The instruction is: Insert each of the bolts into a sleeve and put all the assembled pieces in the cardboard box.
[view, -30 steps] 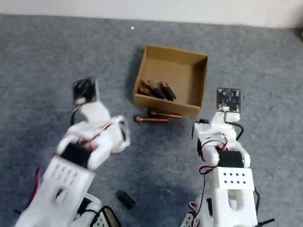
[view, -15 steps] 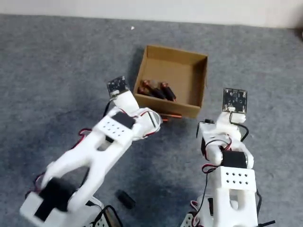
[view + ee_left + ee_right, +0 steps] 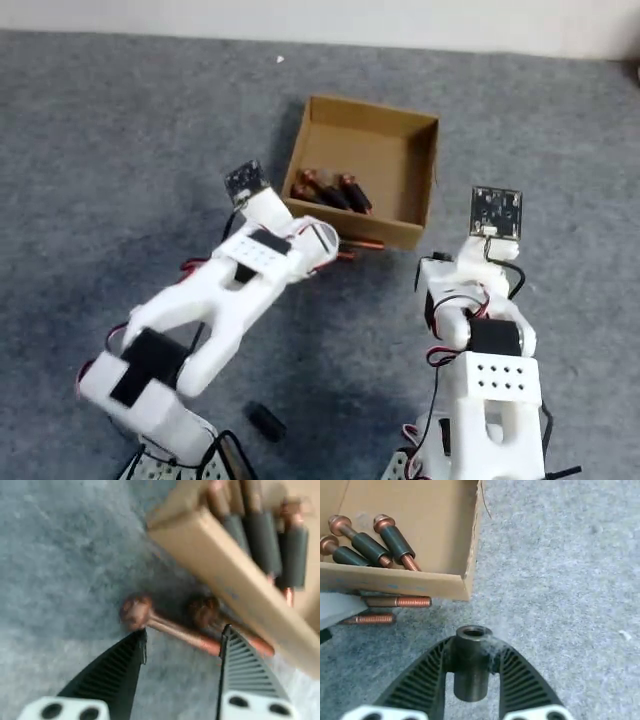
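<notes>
left end effector: open wide and holding nothing. its black ribbed fingers sit low over the grey carpeted tabletop, just in front of the box.
outer copper-coloured metal bolt: lies flat on the tabletop, its shaft running across the gap between the left fingers. whether either finger touches it cannot be told.
inner copper-coloured metal bolt: lies flat alongside the outer one, just beside the foot of the box's near wall. in the high view its threaded end shows past the left arm.
right end effector: closed around a dark cylindrical metal sleeve, held upright with its open bore facing up. it hangs over the tabletop near the box's near corner.
open brown cardboard box: sits on the tabletop beyond both arms, top open.
assembled pieces: three copper bolts, each already in a dark sleeve, lie side by side on the box floor, gathered toward the side nearer the left arm.
short black cylindrical sleeve: lies on its side on the tabletop near the base of the left arm, well apart from the box and the loose bolts.
</notes>
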Robot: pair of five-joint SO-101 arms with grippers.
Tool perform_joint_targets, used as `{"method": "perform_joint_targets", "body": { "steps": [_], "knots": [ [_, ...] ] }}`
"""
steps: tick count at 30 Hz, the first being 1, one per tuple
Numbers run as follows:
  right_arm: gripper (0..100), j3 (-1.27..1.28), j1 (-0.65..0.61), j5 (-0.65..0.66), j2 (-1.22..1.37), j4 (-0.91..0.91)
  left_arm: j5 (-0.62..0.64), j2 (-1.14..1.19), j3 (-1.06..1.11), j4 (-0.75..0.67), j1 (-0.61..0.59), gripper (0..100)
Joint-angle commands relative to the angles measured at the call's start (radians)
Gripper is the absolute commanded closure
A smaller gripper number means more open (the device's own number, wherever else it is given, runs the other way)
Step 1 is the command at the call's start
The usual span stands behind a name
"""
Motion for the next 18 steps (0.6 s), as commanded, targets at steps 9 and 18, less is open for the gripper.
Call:
{"method": "perform_joint_targets", "body": {
  "steps": [9,18],
  "knots": [
    [99.2,-0.013,0.013,-0.002,-0.031,-0.033,0.057,0.219,-0.337,0.133,-0.054,76],
    [99.2,-0.013,0.013,0.0,-0.033,-0.033,0.048,0.236,-0.38,0.236,-0.059,96]
  ]
}}
